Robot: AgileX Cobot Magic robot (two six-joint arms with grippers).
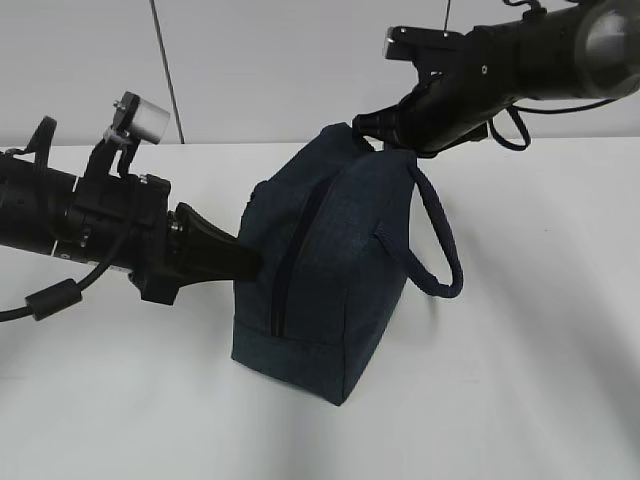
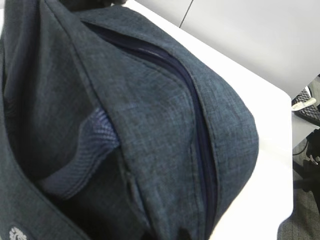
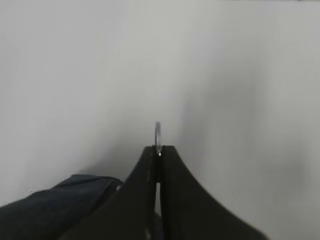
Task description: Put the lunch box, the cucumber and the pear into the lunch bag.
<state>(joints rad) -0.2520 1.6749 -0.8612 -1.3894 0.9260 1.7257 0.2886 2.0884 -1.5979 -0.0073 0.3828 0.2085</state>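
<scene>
— What do we see at the left of the white table (image 1: pixel 520 400)?

— We see our left gripper (image 1: pixel 243 265), black and tapered, pressed against the left side of the boxy dark navy fabric lunch bag (image 1: pixel 330 270). It is shut, but whether it is pinching the cloth, we cannot tell; the left wrist view shows only fabric, the closed zipper line (image 2: pixel 197 130) and a mesh pocket edge (image 2: pixel 95 145).

— And the bag itself?

— It stands at the table's centre, tilted, its padded loop handle (image 1: pixel 440 250) hanging to the right.

— The right side?

— Our right gripper (image 1: pixel 372 128) meets the bag's top corner. In the right wrist view its fingers (image 3: pixel 145 200) are pressed together.
</scene>
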